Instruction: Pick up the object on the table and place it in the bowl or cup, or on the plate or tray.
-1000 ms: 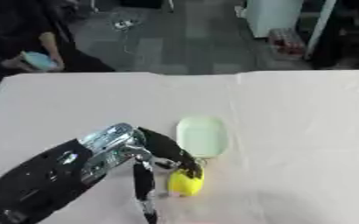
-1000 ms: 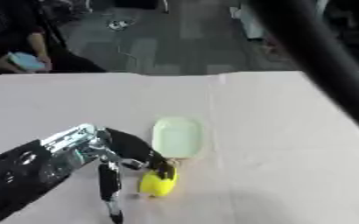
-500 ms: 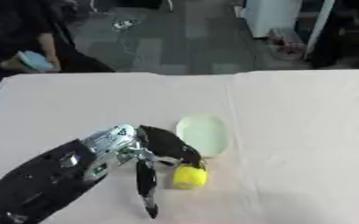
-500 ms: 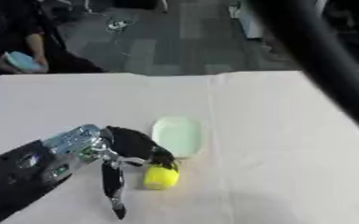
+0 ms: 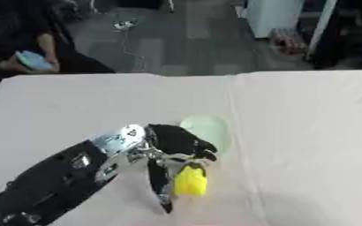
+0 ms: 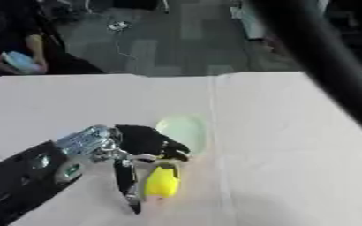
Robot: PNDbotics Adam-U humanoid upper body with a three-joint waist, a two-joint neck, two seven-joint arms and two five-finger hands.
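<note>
Yellow object by left hand, right-eye view alone shows dark arm

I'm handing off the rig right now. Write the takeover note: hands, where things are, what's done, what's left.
Left hand: over the table's middle, fingers open by the yellow object.
Right hand: not in view.
Pale green plate: on the white tablecloth, just beyond the left hand, nothing visible on it.
Done: hand brought to the object.
Left: grasp the object, carry it over the plate, set it down, release.
</note>
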